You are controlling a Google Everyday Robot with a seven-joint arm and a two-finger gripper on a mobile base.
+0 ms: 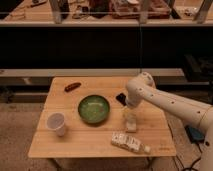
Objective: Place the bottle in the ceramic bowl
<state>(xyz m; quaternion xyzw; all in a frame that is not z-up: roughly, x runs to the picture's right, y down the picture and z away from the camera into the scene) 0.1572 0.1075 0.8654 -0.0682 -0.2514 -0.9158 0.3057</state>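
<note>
Finding a white cup standing at eight o'clock from the ceramic bowl on the wooden table, a brown oblong item lying at eleven. Seeing the gripper pointing down at four o'clock, just beside the bowl, its grip width being impossible to judge. Noting the bottle lying on its side at five o'clock, near the gripper, outside the bowl.

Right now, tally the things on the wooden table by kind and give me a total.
Clear plastic bottle: 1
Green ceramic bowl: 1
White cup: 1
Reddish-brown oblong item: 1
Small black item: 1
Clear upright item: 1
Total: 6
The gripper is right of the bowl and just behind the bottle; it is not counted.
</note>
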